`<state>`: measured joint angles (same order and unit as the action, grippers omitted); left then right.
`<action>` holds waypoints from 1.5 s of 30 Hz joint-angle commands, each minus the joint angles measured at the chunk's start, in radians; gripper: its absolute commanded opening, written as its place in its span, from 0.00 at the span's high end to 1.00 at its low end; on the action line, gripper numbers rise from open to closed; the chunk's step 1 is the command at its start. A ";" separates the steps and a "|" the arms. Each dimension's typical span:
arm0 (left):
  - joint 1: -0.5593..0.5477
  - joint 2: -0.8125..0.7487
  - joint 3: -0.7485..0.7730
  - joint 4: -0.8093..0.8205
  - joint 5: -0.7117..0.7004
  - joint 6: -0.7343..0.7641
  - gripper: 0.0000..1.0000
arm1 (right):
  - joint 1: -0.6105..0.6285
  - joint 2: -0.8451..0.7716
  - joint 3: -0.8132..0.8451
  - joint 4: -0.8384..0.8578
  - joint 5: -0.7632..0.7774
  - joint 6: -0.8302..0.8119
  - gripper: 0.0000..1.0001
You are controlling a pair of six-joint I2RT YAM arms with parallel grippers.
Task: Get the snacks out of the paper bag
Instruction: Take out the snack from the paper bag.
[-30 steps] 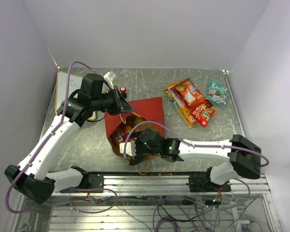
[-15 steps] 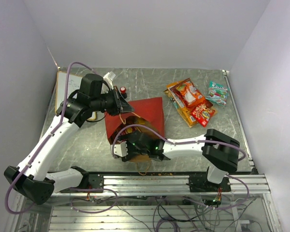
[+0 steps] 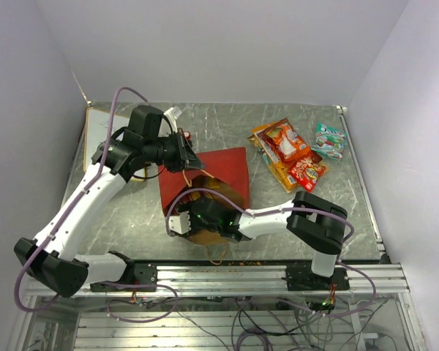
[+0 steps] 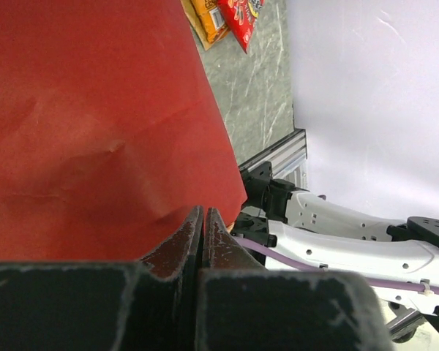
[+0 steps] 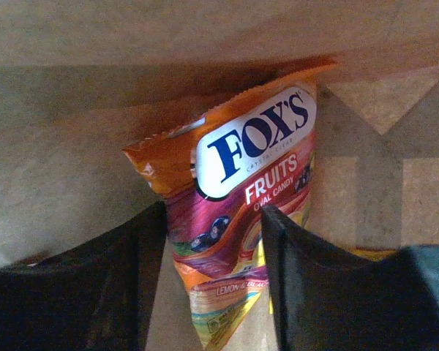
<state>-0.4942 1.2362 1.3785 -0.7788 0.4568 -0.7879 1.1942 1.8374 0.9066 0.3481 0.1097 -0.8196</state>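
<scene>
One Fox's Fruits candy packet (image 5: 230, 219), orange and pink, lies inside the paper bag (image 3: 223, 167) on the brown kraft inner side. It is the only snack that can be seen clearly in the bag.

The right gripper (image 5: 214, 212) is deep in the bag's mouth. Its two black fingers (image 5: 307, 292) stand moderately apart, one at each side of this packet, and both touch its edges. Whether they already press it, I cannot tell.

The bag lies on its side on the table (image 3: 132, 212), with the mouth toward the near edge. One thin loop handle (image 3: 218, 256) lies on the table in front of the mouth. The left gripper (image 4: 203, 216) is closed, its two fingertips together on the red paper at the upper edge of the bag's mouth, and it holds that edge raised.

Four packets lie outside, well apart from the bag at the far right. Three overlap in one group: an orange packet (image 3: 284, 139), a yellow-orange packet (image 3: 276, 170) and a red packet (image 3: 307, 172). Just beside them is one teal-and-white packet (image 3: 328, 140).

One small red-capped knob (image 3: 185, 136) stands near the left gripper. One white board (image 3: 102, 131) lies at the far-left corner.
</scene>
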 commanded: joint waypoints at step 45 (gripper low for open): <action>0.073 0.023 0.021 0.017 0.015 0.078 0.93 | -0.059 -0.711 0.599 -0.970 -0.333 0.073 1.00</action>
<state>-0.4366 1.2564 1.3918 -0.7773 0.5018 -0.7143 1.1343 1.1484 1.3231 -0.4667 -0.2691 -0.6250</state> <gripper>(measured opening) 0.073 0.006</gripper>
